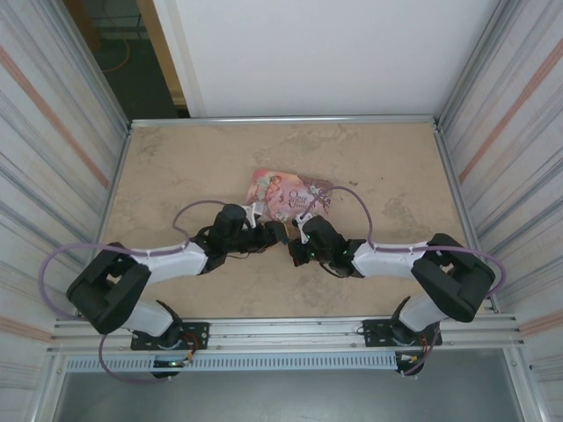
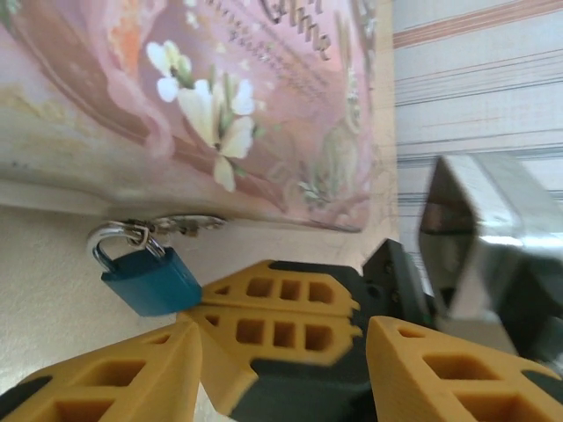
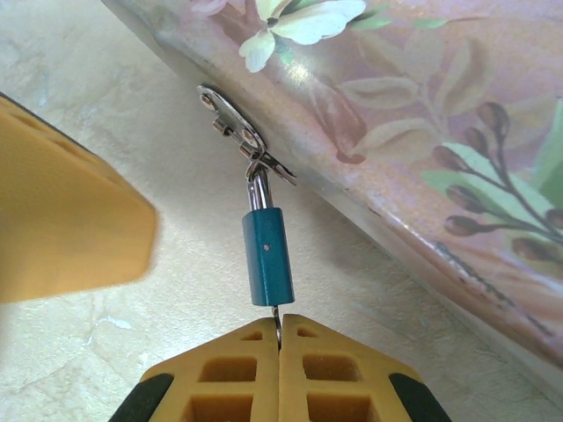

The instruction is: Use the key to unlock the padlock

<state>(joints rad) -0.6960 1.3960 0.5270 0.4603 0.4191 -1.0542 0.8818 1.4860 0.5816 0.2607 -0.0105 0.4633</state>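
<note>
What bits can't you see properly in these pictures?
Key: right wrist view, nearly all hidden inside the right gripper's shut jaws; a sliver shows under the padlock.
Pink tin: left wrist view, its lettering is cut off by the top edge.
Shackle: left wrist view, the clasp covers one end, so locked or unlocked is unclear.

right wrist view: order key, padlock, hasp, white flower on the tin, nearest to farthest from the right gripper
1. key: pinched in the right gripper, centre bottom.
2. padlock: just above the gripper, hanging from the hasp.
3. hasp: higher, on the pink tin's edge.
4. white flower: top edge, on the tin lid.
</note>
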